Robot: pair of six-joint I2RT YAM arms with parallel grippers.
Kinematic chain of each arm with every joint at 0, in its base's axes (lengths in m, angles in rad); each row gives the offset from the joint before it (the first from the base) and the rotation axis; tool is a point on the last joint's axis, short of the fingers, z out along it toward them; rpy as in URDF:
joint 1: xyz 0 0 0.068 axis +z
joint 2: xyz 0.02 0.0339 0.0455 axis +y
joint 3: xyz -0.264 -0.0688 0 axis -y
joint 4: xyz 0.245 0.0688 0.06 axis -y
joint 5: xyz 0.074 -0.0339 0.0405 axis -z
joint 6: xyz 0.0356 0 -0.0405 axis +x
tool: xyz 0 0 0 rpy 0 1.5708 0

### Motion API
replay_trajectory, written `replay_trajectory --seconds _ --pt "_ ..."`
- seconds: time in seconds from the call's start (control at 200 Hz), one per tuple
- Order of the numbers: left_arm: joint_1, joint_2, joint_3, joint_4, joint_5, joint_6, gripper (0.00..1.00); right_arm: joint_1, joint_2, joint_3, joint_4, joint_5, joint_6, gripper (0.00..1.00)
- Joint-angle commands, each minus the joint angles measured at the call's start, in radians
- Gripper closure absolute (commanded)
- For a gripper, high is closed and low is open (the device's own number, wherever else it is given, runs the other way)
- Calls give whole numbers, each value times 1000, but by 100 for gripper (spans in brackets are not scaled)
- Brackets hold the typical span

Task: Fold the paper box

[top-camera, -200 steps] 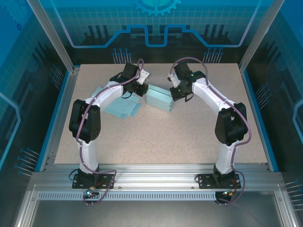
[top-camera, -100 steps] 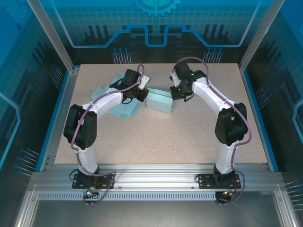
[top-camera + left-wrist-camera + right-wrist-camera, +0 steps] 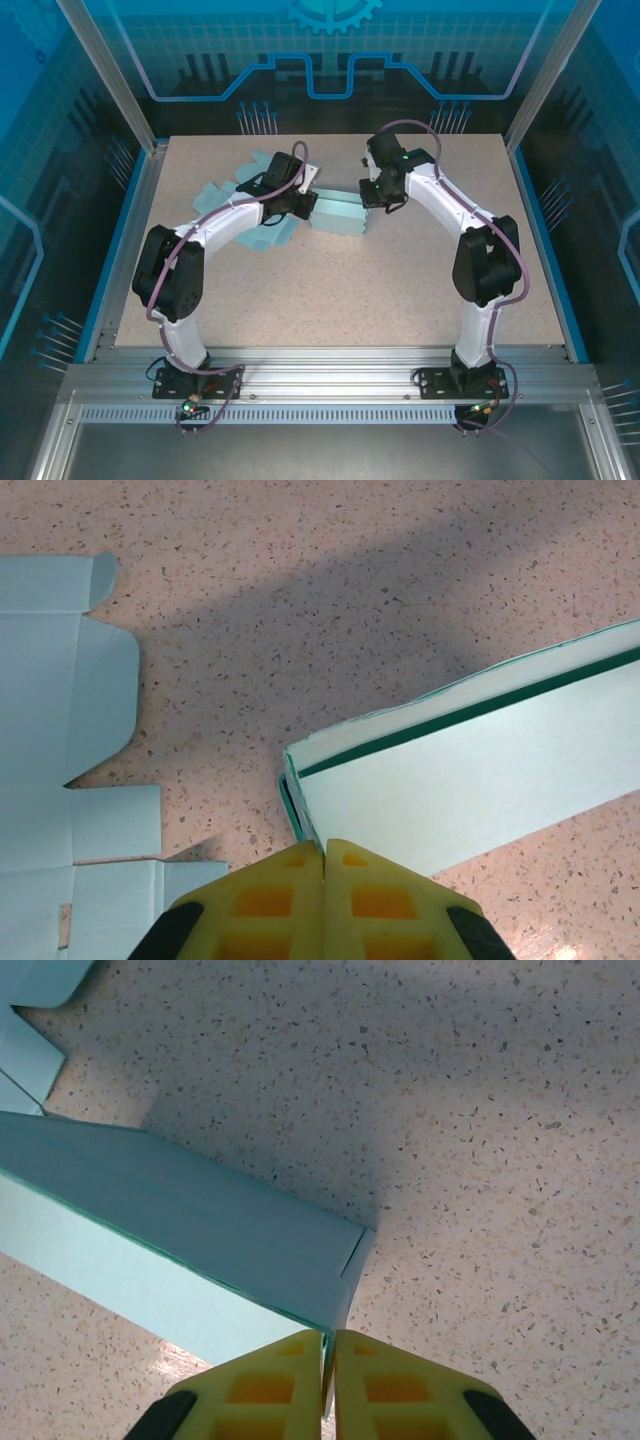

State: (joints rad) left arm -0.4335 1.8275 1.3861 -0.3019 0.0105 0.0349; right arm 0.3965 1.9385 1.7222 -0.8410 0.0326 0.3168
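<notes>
The light was bright and even and came from above. In the left wrist view a wide soft shadow lay on the table (image 3: 350,610) behind the paper box (image 3: 480,780), and a small glare shone at the bottom edge. All views were sharp, also at their edges.

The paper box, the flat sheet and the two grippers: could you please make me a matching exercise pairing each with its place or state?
Things:
1 paper box
2 flat sheet
3 left gripper
4 right gripper

Places or states:
A lying flat, partly under the left arm
B fingers shut at the box's left end
C standing between the two grippers
D pinching the box's right-end edge

Pairs: 1-C; 2-A; 3-B; 4-D
</notes>
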Motion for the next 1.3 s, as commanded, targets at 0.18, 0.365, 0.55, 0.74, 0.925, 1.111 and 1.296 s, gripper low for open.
replay_trajectory --seconds 0.18,0.365,0.55,0.74,0.925,1.111,1.296 --pt "-35 -33 -3 0 19 -28 100 28 -5 -27 73 -15 33 88" --pt "-38 -39 -12 14 30 -41 100 33 -17 -43 88 -23 47 83" --pt "-46 -41 -17 24 39 -48 100 34 -21 -46 107 -36 66 88" --pt "-54 -36 -21 33 46 -52 100 35 -16 -30 109 -46 73 91" --pt "-55 -29 -22 32 53 -53 100 35 -8 -35 115 -55 83 91" --pt "-56 -28 -21 26 52 -47 100 35 0 -3 103 -73 96 90" --pt "-55 -29 -26 26 53 -46 100 42 19 60 69 -82 106 89"
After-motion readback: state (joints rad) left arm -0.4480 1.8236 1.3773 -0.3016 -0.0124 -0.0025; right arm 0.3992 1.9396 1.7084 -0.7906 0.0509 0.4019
